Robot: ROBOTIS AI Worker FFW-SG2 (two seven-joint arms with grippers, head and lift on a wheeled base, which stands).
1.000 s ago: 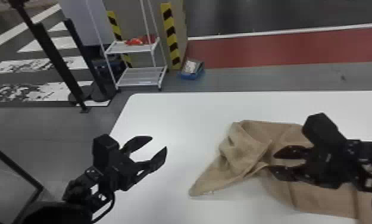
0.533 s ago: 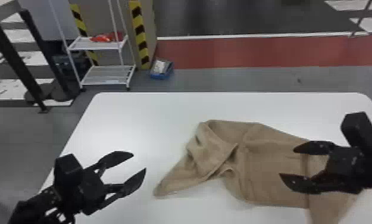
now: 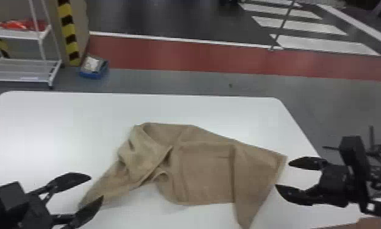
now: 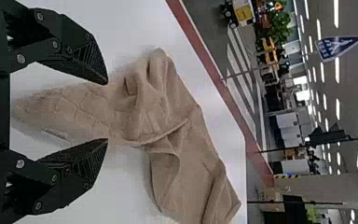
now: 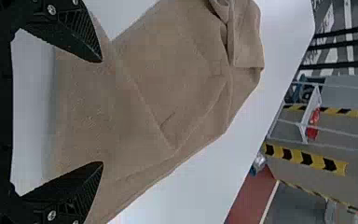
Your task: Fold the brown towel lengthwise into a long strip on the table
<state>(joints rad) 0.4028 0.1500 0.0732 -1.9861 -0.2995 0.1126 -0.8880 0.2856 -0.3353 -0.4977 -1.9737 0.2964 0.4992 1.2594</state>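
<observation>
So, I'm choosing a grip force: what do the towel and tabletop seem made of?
The towel looks like soft, matt woven cloth, perhaps cotton or microfibre, judging by its loose folds and creases. The tabletop seems a smooth white laminate or plastic, with a slight sheen where light pools.

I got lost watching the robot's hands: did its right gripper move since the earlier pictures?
Yes. In the head view, against the white table, the right gripper moved right, out to the right end of the towel.
</observation>
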